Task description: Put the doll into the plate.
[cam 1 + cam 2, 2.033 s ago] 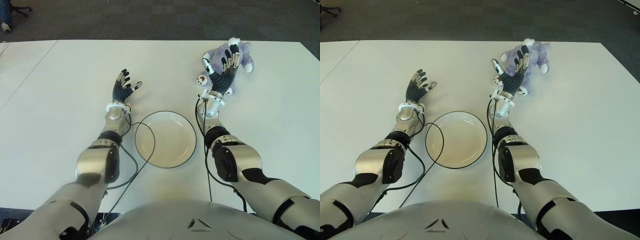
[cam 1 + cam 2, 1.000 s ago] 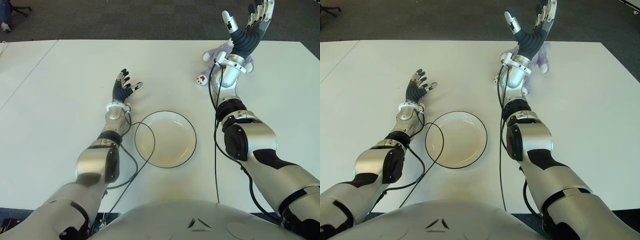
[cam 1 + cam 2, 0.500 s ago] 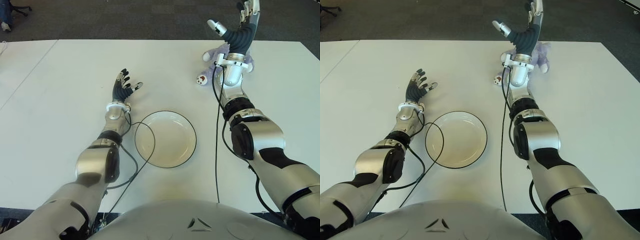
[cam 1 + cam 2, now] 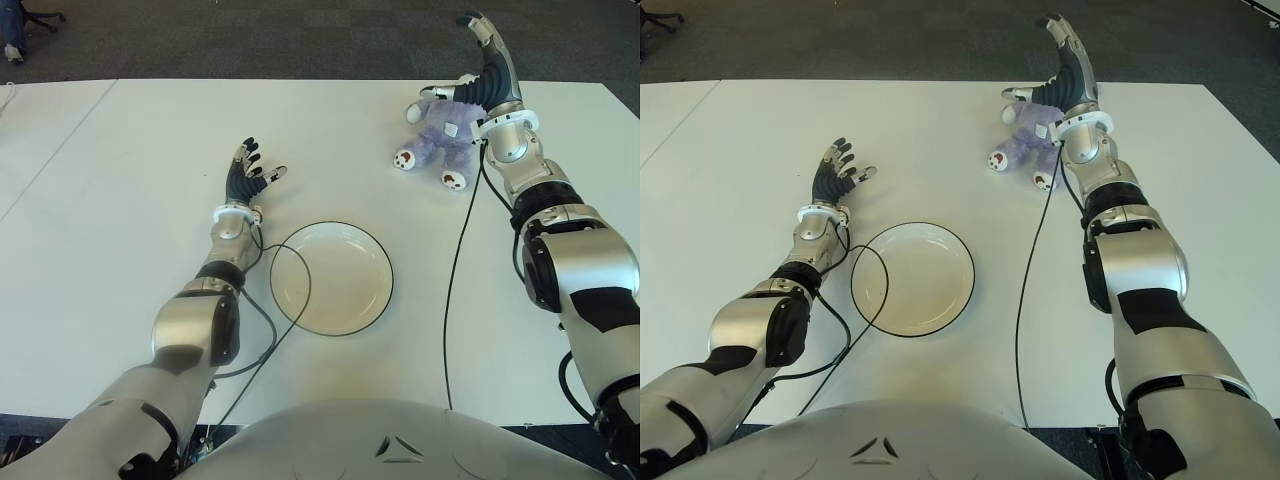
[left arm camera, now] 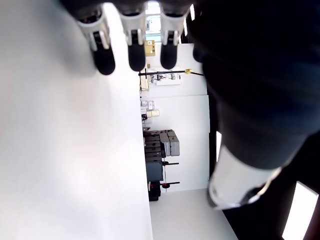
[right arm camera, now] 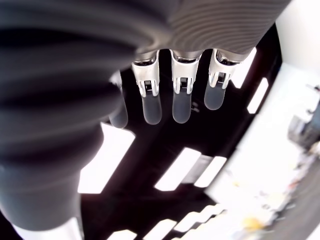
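- A white bench (image 4: 120,200) fills most of the eye views; its top is plain and matte, and a seam is seen running diagonally across its far left part.
- Beyond the far edge of the bench, dark grey carpet tiles (image 4: 300,35) are seen, with the wheeled base of a chair (image 4: 40,18) at the top left corner.
- A white plate (image 4: 331,277) with a thin dark rim is set on the bench near the robot, between the two forearms.
- The purple doll (image 4: 441,128) lies on the far right part of the bench, well apart from the plate, with its pale foot soles turned toward the robot.
- The right hand (image 4: 482,68) is held raised just beside the doll, on the doll's right; its fingers (image 6: 181,102) are seen extended and nothing is grasped. Whether the thumb touches the doll cannot be told.
- The left hand (image 4: 247,176) is shown to the left of the plate and a little beyond it, with its fingers (image 5: 136,52) spread and straight and nothing held.
- Black cables (image 4: 455,260) are seen trailing along both arms onto the bench.
- In the left wrist view, a white room wall with dark equipment (image 5: 160,150) against it is seen past the bench edge.
- In the right wrist view, bright ceiling light panels (image 6: 180,170) are seen against a dark ceiling.
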Robot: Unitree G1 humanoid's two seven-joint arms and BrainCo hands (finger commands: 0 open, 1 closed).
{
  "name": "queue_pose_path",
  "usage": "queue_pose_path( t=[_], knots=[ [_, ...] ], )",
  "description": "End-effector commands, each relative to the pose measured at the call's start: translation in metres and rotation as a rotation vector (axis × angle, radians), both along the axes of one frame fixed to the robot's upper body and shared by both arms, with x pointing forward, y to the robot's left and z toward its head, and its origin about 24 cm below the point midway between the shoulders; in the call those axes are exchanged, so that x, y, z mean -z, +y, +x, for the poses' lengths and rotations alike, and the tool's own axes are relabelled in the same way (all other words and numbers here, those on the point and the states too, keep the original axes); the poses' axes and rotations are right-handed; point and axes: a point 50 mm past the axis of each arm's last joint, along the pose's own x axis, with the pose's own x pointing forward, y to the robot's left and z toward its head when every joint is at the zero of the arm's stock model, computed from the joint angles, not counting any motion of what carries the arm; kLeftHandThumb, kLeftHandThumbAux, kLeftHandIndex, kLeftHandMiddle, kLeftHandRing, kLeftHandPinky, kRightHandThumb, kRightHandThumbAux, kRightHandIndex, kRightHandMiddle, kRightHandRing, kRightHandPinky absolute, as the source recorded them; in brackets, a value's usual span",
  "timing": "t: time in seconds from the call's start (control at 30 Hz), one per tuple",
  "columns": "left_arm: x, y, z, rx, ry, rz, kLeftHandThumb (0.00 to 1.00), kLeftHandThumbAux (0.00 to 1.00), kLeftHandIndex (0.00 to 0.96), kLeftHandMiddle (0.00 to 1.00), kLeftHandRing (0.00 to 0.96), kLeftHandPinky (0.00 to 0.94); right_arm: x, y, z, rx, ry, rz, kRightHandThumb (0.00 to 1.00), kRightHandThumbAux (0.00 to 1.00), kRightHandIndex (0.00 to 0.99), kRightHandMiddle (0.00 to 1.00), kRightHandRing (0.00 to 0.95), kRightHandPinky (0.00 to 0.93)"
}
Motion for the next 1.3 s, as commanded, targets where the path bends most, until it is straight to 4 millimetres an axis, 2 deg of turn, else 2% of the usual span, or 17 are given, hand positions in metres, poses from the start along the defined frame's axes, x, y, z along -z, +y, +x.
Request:
queue_pose_path(
  t=[0.03, 0.33, 0.43, 0.47, 0.87, 1.3],
  knots=[
    [0.067, -0.010, -0.051, -0.013, 0.326, -0.039, 0.022, 0.879, 0.095, 0.101, 0.104, 0.146, 0.020, -0.002, 0.000, 0.041, 0.107, -0.180, 0.008, 0.738, 0.117, 0.001, 0.000, 0.000],
    [0.067, -0.011, -0.051, -0.015, 0.335, -0.052, 0.034, 0.874, 0.100, 0.098, 0.104, 0.140, 0.044, -0.009, -0.006, 0.063, 0.193, -0.361, 0.074, 0.711, 0.144, 0.000, 0.000, 0.000],
    [0.067, -0.012, -0.051, -0.014, 0.330, -0.044, 0.031, 0.864, 0.096, 0.093, 0.102, 0.142, 0.054, -0.017, -0.010, 0.080, 0.250, -0.425, 0.125, 0.708, 0.157, 0.000, 0.000, 0.000],
    [0.067, -0.012, -0.051, -0.012, 0.327, -0.042, 0.028, 0.850, 0.091, 0.086, 0.097, 0.137, 0.055, -0.019, -0.010, 0.084, 0.263, -0.438, 0.171, 0.706, 0.164, 0.003, 0.000, 0.000],
    [0.066, -0.013, -0.050, -0.009, 0.334, -0.036, 0.004, 0.838, 0.071, 0.069, 0.083, 0.129, 0.043, -0.034, -0.009, 0.105, 0.268, -0.591, 0.284, 0.726, 0.201, 0.054, 0.000, 0.000],
    [0.066, -0.016, -0.048, -0.020, 0.348, -0.054, 0.000, 0.809, 0.058, 0.072, 0.085, 0.136, 0.040, -0.048, -0.012, 0.157, 0.293, -0.648, 0.271, 0.769, 0.214, 0.083, 0.000, 0.000]
  ],
)
